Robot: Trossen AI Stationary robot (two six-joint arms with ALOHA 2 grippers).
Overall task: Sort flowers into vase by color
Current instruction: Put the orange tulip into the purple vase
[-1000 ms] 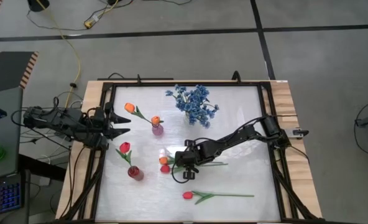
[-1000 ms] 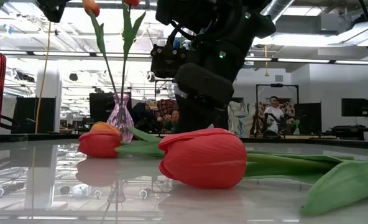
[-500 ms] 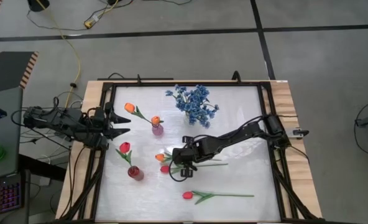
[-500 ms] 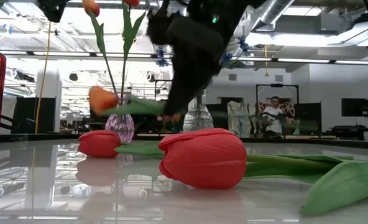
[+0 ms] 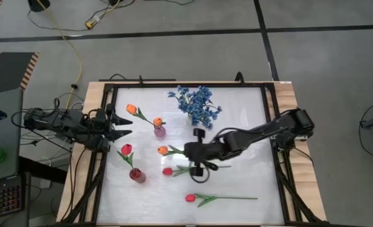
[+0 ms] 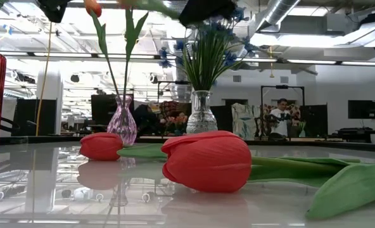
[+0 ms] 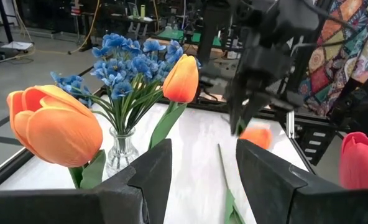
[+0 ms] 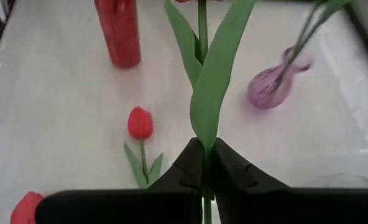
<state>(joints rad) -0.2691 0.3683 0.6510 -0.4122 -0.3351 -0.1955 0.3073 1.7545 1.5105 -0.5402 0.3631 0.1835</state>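
My right gripper [image 5: 188, 151] hangs over the middle of the table, shut on an orange tulip whose bud [image 5: 162, 150] points toward the table's left. A pink vase [image 5: 159, 131] holds two orange tulips [image 5: 131, 109]. A red vase [image 5: 137, 175] holds one red tulip [image 5: 126, 149]. A clear vase holds blue blossoms [image 5: 199, 106]. Two red tulips [image 5: 167, 171] [image 5: 189, 197] lie flat on the table. My left gripper [image 5: 120, 125] waits open at the left edge. My right gripper pinches the orange tulip's green stem, at the base of a leaf [image 8: 203, 140], between its two fingers [image 8: 230, 171]. The fingers slant down from the table's right side. The flower is lifted clear of the table, with its bud beyond the fingertips.
A black frame [image 5: 271, 126] runs round the white table top. One lying red tulip's stem [image 5: 230, 197] stretches toward the right near the front edge. The room beyond the table holds equipment and a person far off [image 6: 279, 114].
My right gripper has risen from the table with the orange tulip and tipped less steeply. The tulip, which lay beside a red one, is lifted clear and its bud has gone toward the far edge. The red tulip has stayed on the table.
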